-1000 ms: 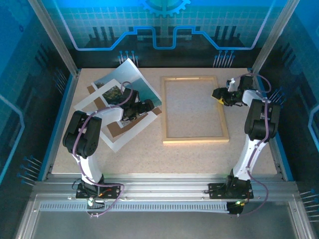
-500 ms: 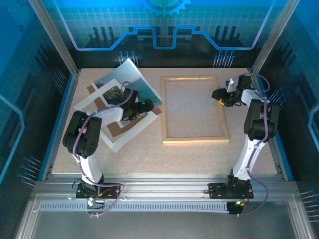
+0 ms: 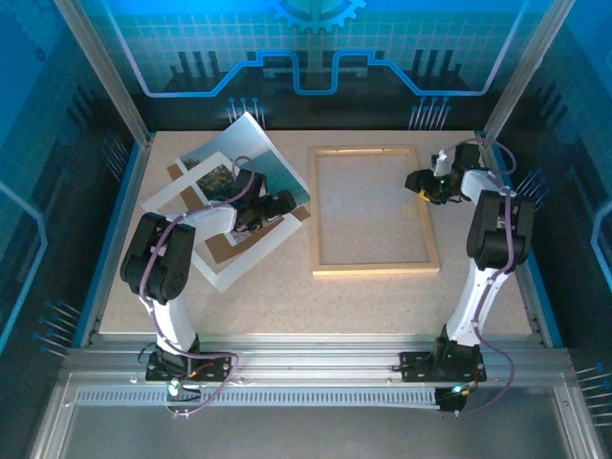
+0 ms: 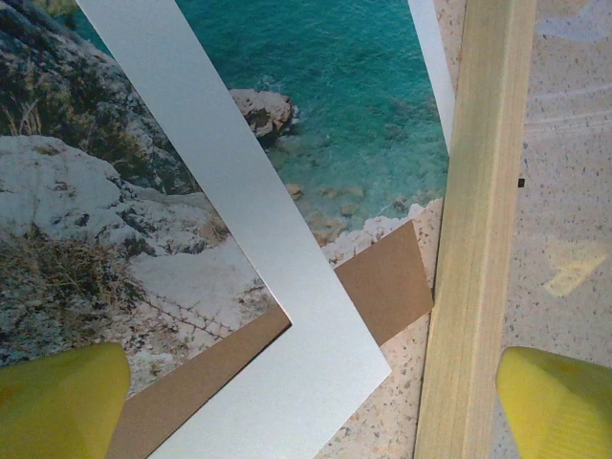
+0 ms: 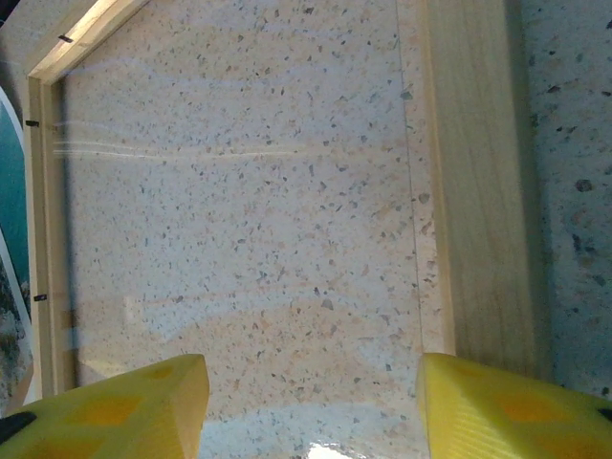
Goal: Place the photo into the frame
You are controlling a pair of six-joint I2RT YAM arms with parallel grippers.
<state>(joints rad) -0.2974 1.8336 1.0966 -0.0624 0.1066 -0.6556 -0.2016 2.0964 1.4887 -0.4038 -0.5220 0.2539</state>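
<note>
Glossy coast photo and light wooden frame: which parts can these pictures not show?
- Glossy coast photo: left wrist view, a white cardboard mat crosses it; picture edges cut it.
- Light wooden frame: same view, rail cut off above and below.
- Brown backing board: mostly under mat and photo.

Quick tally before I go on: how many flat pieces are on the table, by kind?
Photo: 1
White mat border: 1
Brown backing board: 1
Wooden frame: 1
Clear pane: 1
Total: 5
</note>
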